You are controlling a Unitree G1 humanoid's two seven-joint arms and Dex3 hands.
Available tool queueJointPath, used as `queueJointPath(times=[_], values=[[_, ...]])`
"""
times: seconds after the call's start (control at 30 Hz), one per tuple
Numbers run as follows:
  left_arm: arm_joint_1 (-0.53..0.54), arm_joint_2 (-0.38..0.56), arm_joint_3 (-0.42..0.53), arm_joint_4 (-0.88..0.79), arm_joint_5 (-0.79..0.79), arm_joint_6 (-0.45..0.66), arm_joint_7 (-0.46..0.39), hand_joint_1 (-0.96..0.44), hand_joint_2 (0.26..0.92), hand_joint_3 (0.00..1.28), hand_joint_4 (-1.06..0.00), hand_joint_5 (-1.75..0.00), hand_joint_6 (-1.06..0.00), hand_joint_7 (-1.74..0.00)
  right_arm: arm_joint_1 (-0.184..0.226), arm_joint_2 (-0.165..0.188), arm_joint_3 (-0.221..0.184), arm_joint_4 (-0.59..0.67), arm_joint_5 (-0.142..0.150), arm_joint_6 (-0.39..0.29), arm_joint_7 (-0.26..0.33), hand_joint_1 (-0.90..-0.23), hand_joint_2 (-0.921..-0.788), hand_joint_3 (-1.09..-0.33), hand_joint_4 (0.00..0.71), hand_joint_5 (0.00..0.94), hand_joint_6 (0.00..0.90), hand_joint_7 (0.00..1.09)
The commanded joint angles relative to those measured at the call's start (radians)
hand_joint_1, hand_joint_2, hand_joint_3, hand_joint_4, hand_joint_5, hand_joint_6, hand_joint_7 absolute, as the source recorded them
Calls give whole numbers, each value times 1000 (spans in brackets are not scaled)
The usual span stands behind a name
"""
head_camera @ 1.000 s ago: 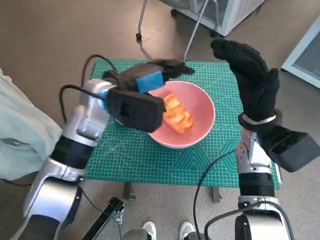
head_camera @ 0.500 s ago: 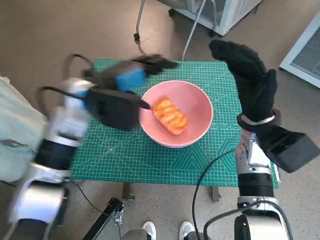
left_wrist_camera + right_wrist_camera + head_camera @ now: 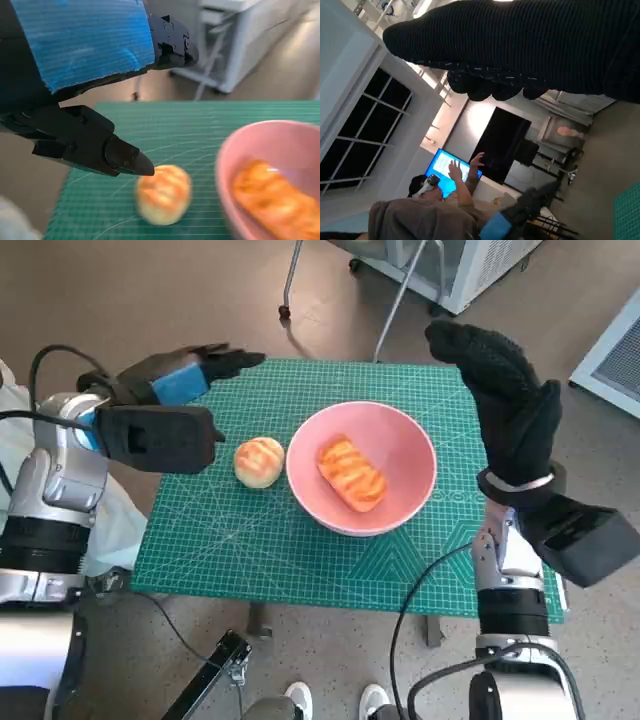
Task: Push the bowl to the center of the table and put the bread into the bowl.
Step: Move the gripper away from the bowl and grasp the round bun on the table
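A pink bowl (image 3: 400, 490) sits near the middle of the green mat (image 3: 300, 550), with an orange-glazed bread (image 3: 351, 473) lying inside it. A round bun (image 3: 259, 461) lies on the mat just left of the bowl; the left wrist view shows the bun (image 3: 163, 194) and the bowl (image 3: 260, 150) too. My left hand (image 3: 185, 375) hovers at the mat's far left corner, fingers spread, holding nothing. My right hand (image 3: 505, 400) is raised upright over the mat's right side, fingers apart and empty.
The mat covers a small table (image 3: 300, 585). A metal chair leg (image 3: 398, 300) and a white cabinet (image 3: 480, 260) stand behind it. Pale cloth (image 3: 15, 490) lies at the left. The right wrist view shows a seated person (image 3: 435, 200) by a blue screen.
My left arm has swung away from the bowl to the mat's left corner, uncovering the round bun beside the bowl. The right hand has stayed put.
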Motion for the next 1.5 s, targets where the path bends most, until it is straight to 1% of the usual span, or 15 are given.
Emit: queueJointPath(times=[0.03,0.2,0.37,0.63,0.9,1.27,1.4,1.5], values=[[12,-10,-18,22,27,30,24,-124,837,3,-169,-5,-286,-117,13,2,-1,14,4,10,6,-686,-921,-735,301,1,5,875],[12,-29,-35,32,43,54,42,-130,835,1,-177,-7,-289,-111,13,3,2,9,2,11,7,-686,-921,-736,301,0,4,876],[3,-48,-63,70,65,50,69,-131,830,0,-178,-5,-296,-106,16,3,5,7,2,10,10,-685,-921,-738,300,0,3,878],[-24,-97,-112,189,98,7,119,-145,824,0,-181,-4,-300,-96,24,0,9,-4,1,14,9,-683,-921,-740,300,0,0,883],[-64,-163,-165,332,146,-13,180,-140,823,0,-186,-4,-309,-91,32,-8,11,-20,0,16,9,-683,-921,-740,300,0,-1,885],[-109,-253,-226,502,192,-1,242,-116,820,0,-196,-6,-334,-93,40,-17,11,-35,2,19,12,-689,-921,-738,301,1,-1,886],[-115,-275,-243,547,204,3,265,-105,820,0,-210,-10,-353,-99,44,-18,12,-40,1,19,11,-689,-921,-737,301,1,-1,887],[-117,-284,-253,570,209,9,278,-95,832,6,-228,-16,-384,-113,46,-18,13,-42,1,19,12,-690,-921,-737,301,1,-1,887]])
